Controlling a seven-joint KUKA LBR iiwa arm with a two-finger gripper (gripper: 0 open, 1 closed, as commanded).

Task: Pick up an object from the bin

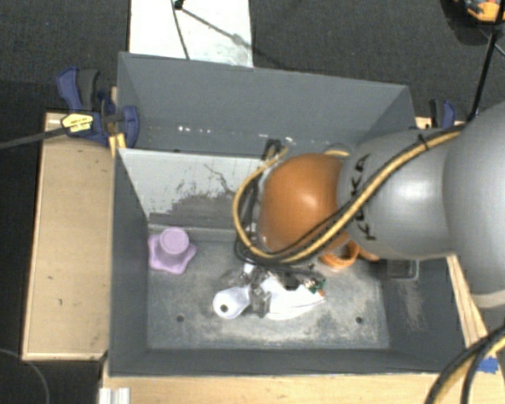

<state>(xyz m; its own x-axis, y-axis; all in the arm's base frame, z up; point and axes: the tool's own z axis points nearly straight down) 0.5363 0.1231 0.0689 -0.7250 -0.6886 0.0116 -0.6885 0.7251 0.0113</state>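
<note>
Bin: we see the grey metal bin (131, 258) with a scuffed floor and only a few loose things in it.
Arm: the silver arm (423, 199) comes in from the right and bends down over the middle of the bin.
Wrist: an orange cover (299, 204) sits on it, ringed by looped cables (245, 207).
Gripper: the gripper (258, 296) is low, just under the orange cover, at the near middle of the floor.
Tool state: we cannot tell how far it is open or whether it has hold of anything, since the tip is dark and cluttered from this angle.
Nearest thing: a small white roll (227, 305) with a dark round end lies on the floor, touching or just beside the gripper's left side.
Second thing: a flat white piece (297, 305) lies just right of the gripper, partly under it.
Purple thing: a lilac knob-shaped piece (171, 252) stands on the left of the floor, well apart from the gripper.
Orange bit: an orange rounded shape (345, 255) peeks out under the arm on the right; we cannot tell whether it is loose or part of the robot.
</note>
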